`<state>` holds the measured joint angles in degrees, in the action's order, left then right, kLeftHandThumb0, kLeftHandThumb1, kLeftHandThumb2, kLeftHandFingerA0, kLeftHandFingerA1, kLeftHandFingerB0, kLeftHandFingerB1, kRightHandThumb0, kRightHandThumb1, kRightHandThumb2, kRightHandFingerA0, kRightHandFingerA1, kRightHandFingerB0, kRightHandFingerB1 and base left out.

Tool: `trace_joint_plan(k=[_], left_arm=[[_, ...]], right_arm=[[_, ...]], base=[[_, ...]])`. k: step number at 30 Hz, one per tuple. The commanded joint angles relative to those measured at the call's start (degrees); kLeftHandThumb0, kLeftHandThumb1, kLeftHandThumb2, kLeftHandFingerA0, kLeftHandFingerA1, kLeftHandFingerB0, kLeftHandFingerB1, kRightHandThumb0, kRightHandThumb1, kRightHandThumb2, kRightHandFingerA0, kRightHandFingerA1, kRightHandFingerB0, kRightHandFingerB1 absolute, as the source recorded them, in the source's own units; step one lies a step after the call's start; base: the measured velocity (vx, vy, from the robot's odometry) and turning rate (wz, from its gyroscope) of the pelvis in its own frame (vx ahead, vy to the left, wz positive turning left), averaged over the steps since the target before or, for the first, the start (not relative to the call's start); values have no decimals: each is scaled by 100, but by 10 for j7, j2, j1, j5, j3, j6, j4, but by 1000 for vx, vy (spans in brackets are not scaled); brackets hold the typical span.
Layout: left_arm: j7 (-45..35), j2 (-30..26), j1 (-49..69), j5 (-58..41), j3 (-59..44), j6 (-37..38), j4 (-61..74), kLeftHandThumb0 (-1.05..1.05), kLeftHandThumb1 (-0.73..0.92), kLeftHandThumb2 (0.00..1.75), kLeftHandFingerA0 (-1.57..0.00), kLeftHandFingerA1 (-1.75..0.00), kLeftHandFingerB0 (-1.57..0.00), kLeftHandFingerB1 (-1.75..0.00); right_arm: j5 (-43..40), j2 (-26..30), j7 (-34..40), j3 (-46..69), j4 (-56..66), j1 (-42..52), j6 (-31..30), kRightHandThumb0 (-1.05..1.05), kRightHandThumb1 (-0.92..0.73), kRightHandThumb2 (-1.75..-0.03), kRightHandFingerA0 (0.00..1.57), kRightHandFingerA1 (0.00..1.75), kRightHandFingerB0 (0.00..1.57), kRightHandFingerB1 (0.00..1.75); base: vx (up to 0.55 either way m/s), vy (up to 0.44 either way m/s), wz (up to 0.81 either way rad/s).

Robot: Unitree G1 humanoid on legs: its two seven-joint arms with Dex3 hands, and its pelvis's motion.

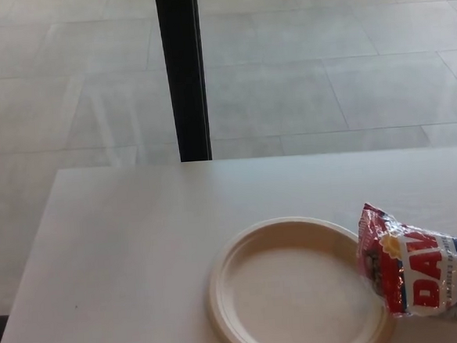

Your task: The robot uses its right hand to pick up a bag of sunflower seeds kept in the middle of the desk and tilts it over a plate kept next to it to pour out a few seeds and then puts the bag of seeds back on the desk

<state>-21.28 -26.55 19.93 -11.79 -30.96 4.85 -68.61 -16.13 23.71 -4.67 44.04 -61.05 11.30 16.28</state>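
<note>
Bag [424, 272] is lying sideways, mouth overlapping the plate [242, 253] rim. Plate looking empty, so pour likely pending. Neither hand showing; can't tell grip.

You lose the bag [424, 272] past the right edge of the frame. The plate [247, 327] is clipped at the bottom edge, its right rim hidden behind the bag.

Head view: looks down and forward over the desk [124, 249] toward the floor [324, 78].
Nearness: close; the plate [222, 297] fills the lower frame.
</note>
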Motion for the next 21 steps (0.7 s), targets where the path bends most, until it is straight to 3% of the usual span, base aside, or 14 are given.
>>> trace_joint_plan(k=[1, 2, 3, 5, 6, 7, 8, 9, 10, 11, 14, 16, 19, 21], left_arm=[[-9, -9, 2, -21, -7, 9, -2, -56, 64, 92, -29, -68, -12, -55], [-12, -9, 1, -24, -10, 9, -5, -53, 71, 74, -26, -68, -11, -51], [-12, -8, 5, -22, -9, 15, -6, -35, 62, 117, -23, -64, -14, -59], [-16, -9, 7, -19, -4, 19, -5, -35, 63, 117, -23, -64, -14, -59], [-14, -9, 10, -16, -1, 19, -5, -56, 66, 89, -28, -67, -12, -54], [-14, -9, 10, -16, -1, 19, -5, -56, 66, 89, -28, -67, -12, -54], [-13, -9, 8, -16, -1, 17, -6, -54, 67, 89, -26, -66, -12, -54], [-10, -8, 8, -17, -1, 19, -5, -55, 64, 92, -29, -68, -13, -55], [-7, -9, 7, -16, 0, 15, -4, -52, 71, 76, -27, -67, -14, -52], [-7, -10, 7, -16, 0, 12, -4, -51, 72, 75, -25, -66, -14, -52], [-5, -10, 6, -15, 1, 10, -2, -47, 75, 75, -26, -66, -13, -51], [-8, -11, 6, -19, -1, 4, -1, -51, 72, 82, -25, -65, -10, -52], [-10, -11, 7, -14, 3, 18, -2, -48, 74, 75, -27, -67, -13, -52], [-32, -8, 3, -51, -27, -7, -6, -47, 69, 80, -26, -69, -7, -51]], right_arm=[[-40, 36, 24, 20, 97, -17, -21, -86, -55, -98, 5, 13, 0, 13], [-46, 36, 33, 24, 148, -20, -45, -88, -57, -98, 0, 9, 0, 12], [-46, 38, 29, 24, 165, -19, -48, -89, -58, -98, 0, 9, 0, 10], [-56, 56, -6, 24, 231, -33, -36, -99, -60, -98, 0, 3, 0, 0], [-51, 69, -13, 19, 248, -38, -54, -103, -61, -100, 0, 0, 0, 1], [-51, 70, -13, 19, 254, -37, -59, -103, -61, -100, 0, 0, 0, 1], [-46, 83, -18, 11, 289, -45, -68, -96, -57, -93, 0, 0, 0, 5], [-49, 95, -28, 6, 322, -52, -79, -87, -69, -61, 0, 0, 0, 0], [-48, 107, -37, 0, 341, -59, -89, -103, -62, -99, 0, 2, 0, 6], [-41, 115, -40, -6, 350, -65, -91, -98, -56, -95, 0, 0, 0, 5], [-6, 140, -66, -43, 391, -89, -45, -105, -64, -98, 0, 3, 0, 0], [-15, 142, -80, -63, 430, -96, -66, -105, -61, -94, 0, 0, 0, 0], [19, 160, -86, -108, 490, -83, -97, -104, -62, -94, 0, 0, 0, 1], [24, 159, -105, -137, 499, -82, -91, -100, -59, -94, 0, 4, 0, 0]], base=[[0, 0, 0], [0, 0, 0], [0, 0, 0], [0, 0, 0], [0, 0, 0], [0, 0, 0], [0, 0, 0], [0, 0, 0], [0, 0, 0], [0, 0, 0], [0, 0, 0], [0, 0, 0], [0, 0, 0], [0, 0, 0]])
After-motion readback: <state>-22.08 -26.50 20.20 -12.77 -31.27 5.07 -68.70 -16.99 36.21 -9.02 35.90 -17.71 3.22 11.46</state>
